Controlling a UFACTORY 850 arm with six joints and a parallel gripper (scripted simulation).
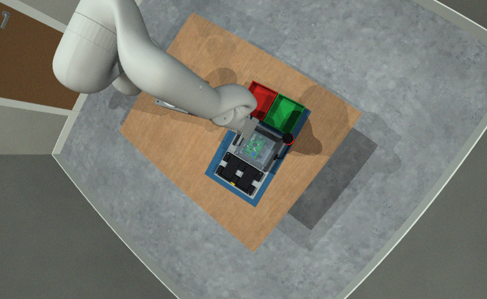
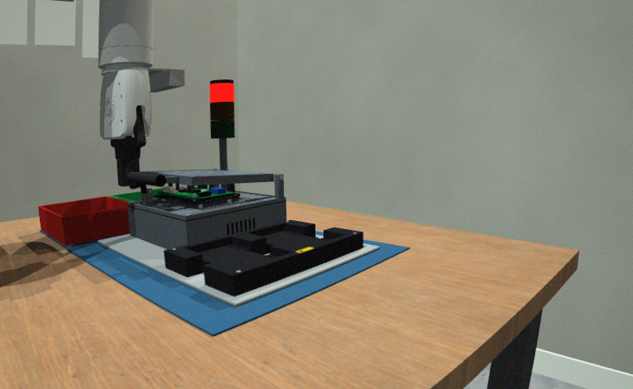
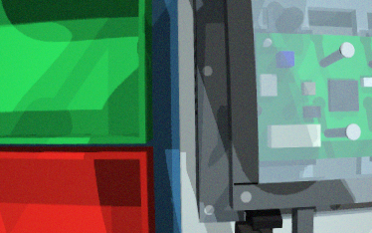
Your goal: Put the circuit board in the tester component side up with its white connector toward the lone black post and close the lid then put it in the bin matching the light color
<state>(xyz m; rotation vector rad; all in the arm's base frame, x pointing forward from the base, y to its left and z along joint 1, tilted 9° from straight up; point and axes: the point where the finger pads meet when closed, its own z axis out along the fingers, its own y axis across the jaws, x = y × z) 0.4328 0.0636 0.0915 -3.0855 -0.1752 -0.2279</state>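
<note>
The green circuit board (image 1: 255, 147) lies flat in the grey tester (image 2: 207, 217), component side up, under the see-through lid (image 2: 212, 176), which is tilted over it, raised a little at its handle side. In the wrist view the board (image 3: 322, 95) shows through the lid with two pins through it. The signal light (image 2: 222, 91) glows red at the top. My gripper (image 2: 126, 180) is shut and empty; it points straight down, with its tips right by the lid's black handle bar (image 2: 146, 179), at the end near the bins. Its fingers do not show in the wrist view. A small black part (image 3: 260, 219) sits at the lid's edge.
The red bin (image 1: 262, 99) and the green bin (image 1: 285, 113) stand side by side just behind the tester, both empty. The empty black tray (image 2: 266, 253) lies in front of the tester on a grey plate and a blue mat (image 2: 212, 314).
</note>
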